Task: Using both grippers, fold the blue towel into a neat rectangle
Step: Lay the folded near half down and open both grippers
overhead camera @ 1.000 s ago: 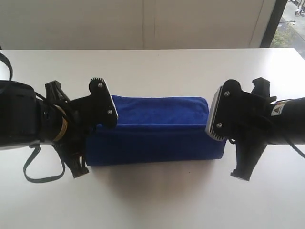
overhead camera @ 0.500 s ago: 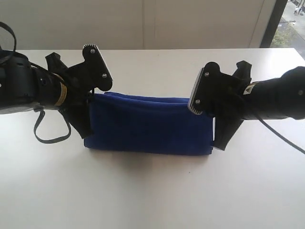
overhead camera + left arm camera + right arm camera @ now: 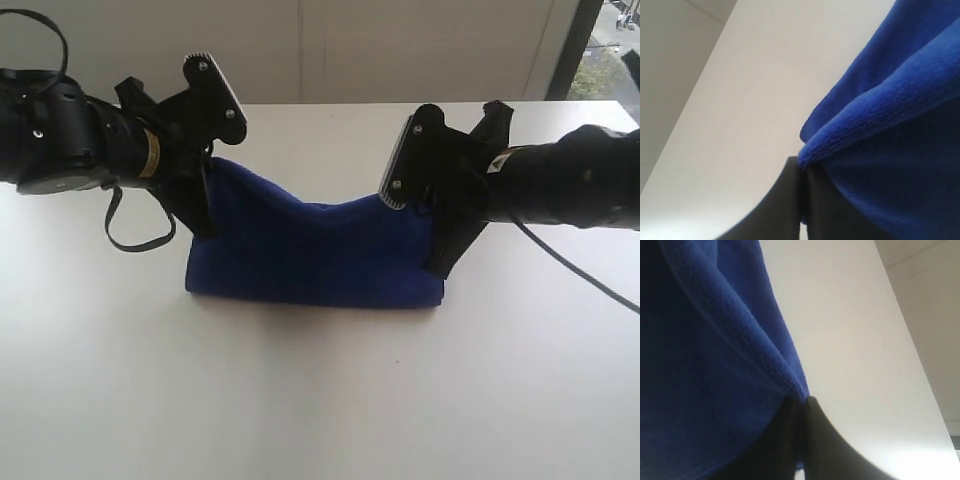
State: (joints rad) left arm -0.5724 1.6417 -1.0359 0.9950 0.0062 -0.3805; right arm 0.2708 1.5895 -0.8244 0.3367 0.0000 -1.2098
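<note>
Status: both ends gripped. Left end effector (image 3: 207, 158) is pressed together on the towel (image 3: 310, 255) at one top corner. In the left wrist view its two black fingers (image 3: 785, 200) meet on a thin seam with the blue edge coming straight out of it. Right end effector (image 3: 408, 195) is the same at the other top corner, fingers (image 3: 817, 445) closed on the hem in the right wrist view. I see no gap at either seam.

Where the towel is: hanging below and between the two end effectors, bottom run resting on the desk (image 3: 320, 410). Its long axis goes straight from one end effector to the other, so each arm owns its own end and neither is nearer overall.

The relation I care about: the held edge sits above the part on the desk, and it isn't taut. It dips mid-span between the end effectors. In the exterior view the left corner sits higher than the right one. I read that as the end effectors being closer together than the edge is long.

My call: mid-fold, held edge up, not yet laid down. The next move needs both end effectors to travel together, square to the long axis, then lower the edge onto the resting layer. I'd take out the sag and level the two corners first. Otherwise the middle lands early and the rectangle comes out skewed.
</note>
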